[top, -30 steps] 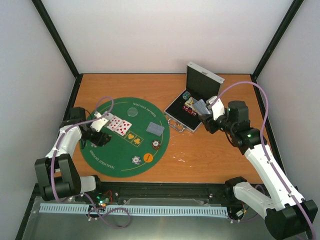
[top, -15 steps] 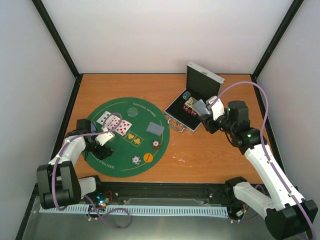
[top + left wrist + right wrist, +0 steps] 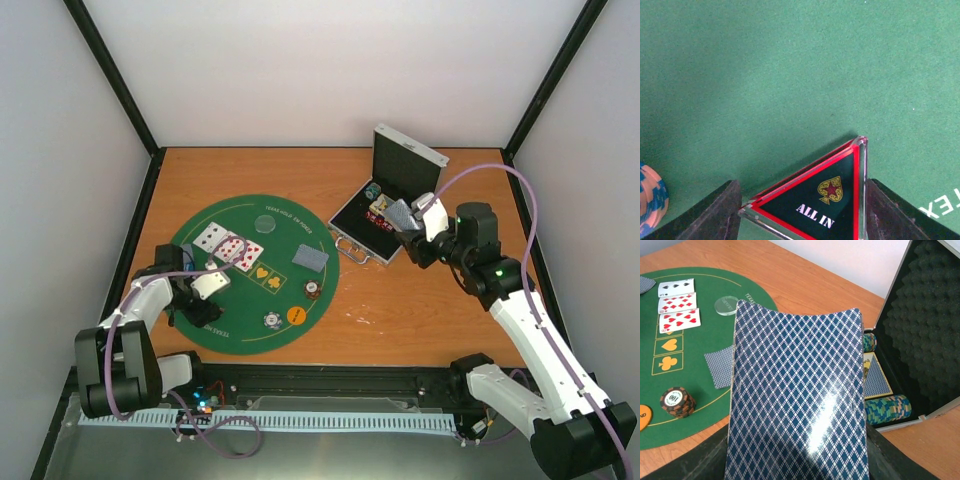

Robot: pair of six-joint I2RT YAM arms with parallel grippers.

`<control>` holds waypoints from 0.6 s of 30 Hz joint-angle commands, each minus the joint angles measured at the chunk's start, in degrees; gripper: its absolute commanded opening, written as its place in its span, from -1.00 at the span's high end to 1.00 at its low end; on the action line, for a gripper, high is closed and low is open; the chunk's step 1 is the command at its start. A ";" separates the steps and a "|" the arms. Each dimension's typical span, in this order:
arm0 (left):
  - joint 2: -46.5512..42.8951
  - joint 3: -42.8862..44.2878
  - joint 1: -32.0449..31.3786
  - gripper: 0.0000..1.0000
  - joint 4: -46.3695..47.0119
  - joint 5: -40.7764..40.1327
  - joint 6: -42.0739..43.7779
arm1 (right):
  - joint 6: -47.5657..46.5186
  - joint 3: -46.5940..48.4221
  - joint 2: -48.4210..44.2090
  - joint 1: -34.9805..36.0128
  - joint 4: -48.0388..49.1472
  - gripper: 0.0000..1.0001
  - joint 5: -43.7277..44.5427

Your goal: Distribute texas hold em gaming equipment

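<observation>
1. An orange wooden bench carries a round green felt mat at centre-left and an open silver metal case at upper right.
2. Just below the case, the right tool pinches a bowed blue-diamond-backed playing card.
3. At the mat's lower left, the left tool is clamped on a black triangular "ALL IN" marker, low at the felt, with a blue-and-orange striped chip nearby.

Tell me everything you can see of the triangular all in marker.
The marker is a clear-edged plastic triangle with a black face, red border, a gold spade holding a red star, and white ALL IN lettering. It sits face up between the fingers of the left gripper, which touch one corner and the side opposite, over the green mat, casting a shadow. Its lower edge is out of frame.
</observation>
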 commanded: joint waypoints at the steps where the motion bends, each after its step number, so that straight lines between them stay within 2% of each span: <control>1: -0.61 0.32 0.72 -0.14 0.83 -0.88 2.12 | -0.24 -0.58 -0.84 0.49 1.21 -0.07 -0.43; 5: -3.13 3.19 0.83 -0.67 -1.27 2.08 1.74 | -0.24 -0.58 -0.92 0.55 1.25 -0.07 -0.75; 8: -5.56 9.49 0.73 -0.87 -6.21 10.82 0.30 | -0.24 -0.43 -0.36 0.72 1.10 -0.07 -1.04; 12: -5.28 17.66 0.74 -0.98 -8.78 21.04 -4.85 | -0.39 0.14 1.28 1.51 0.89 -0.07 -3.33; 18: -2.39 26.18 -3.22 -0.89 -4.31 30.90 -18.88 | -4.11 3.26 5.65 8.57 -1.42 -0.07 -8.06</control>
